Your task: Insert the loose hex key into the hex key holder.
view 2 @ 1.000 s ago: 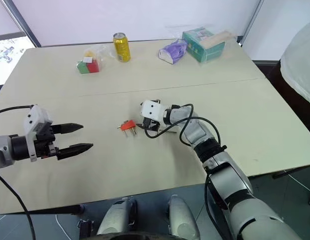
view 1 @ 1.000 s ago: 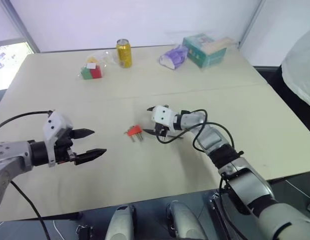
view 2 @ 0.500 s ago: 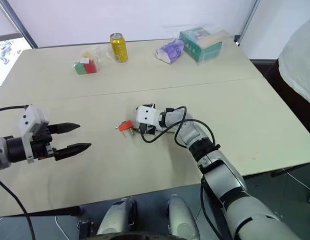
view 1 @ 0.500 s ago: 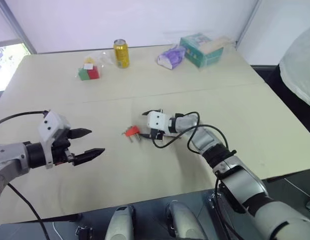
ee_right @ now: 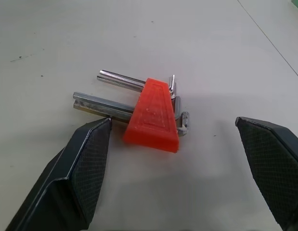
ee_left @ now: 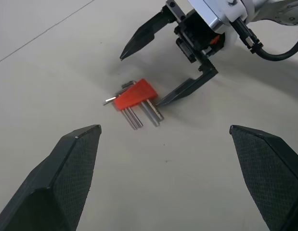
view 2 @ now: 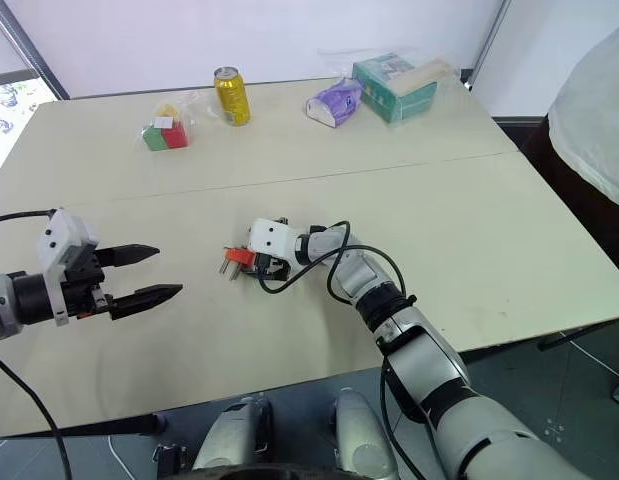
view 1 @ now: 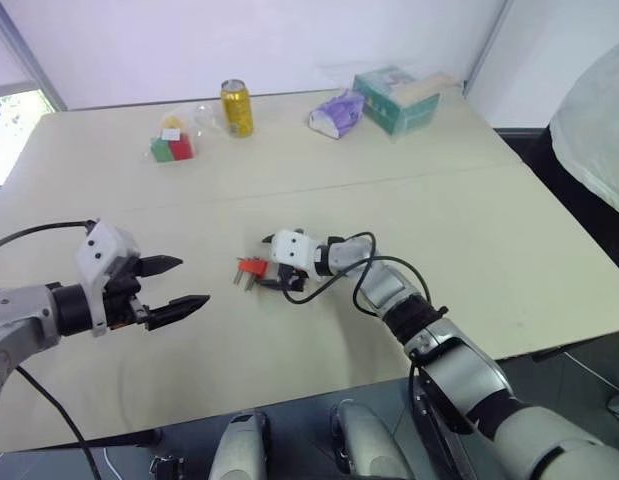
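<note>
The hex key holder (view 1: 251, 268) is a small orange-red wedge lying flat on the table, with several grey metal keys (ee_right: 108, 107) sticking out of it. My right gripper (ee_left: 140, 80) is open and low over the table, and the holder lies between its two black fingers. One fingertip (ee_left: 161, 101) sits right beside the ends of the thick keys. My left gripper (view 1: 192, 281) hovers open and empty to the left of the holder, well apart from it. The loose hex key is out of view; I cannot tell it from the holder's keys.
At the back of the table stand a yellow can (view 1: 236, 107), a clear bag of red and green blocks (view 1: 172, 146), a purple packet (view 1: 336, 110) and a green box (view 1: 399, 97). A white (view 1: 594, 120) plastic bag is at the right edge.
My right gripper has slid left and a little down, from beside the holder to straddling it. The view has shifted slightly. The left gripper has stayed put.
</note>
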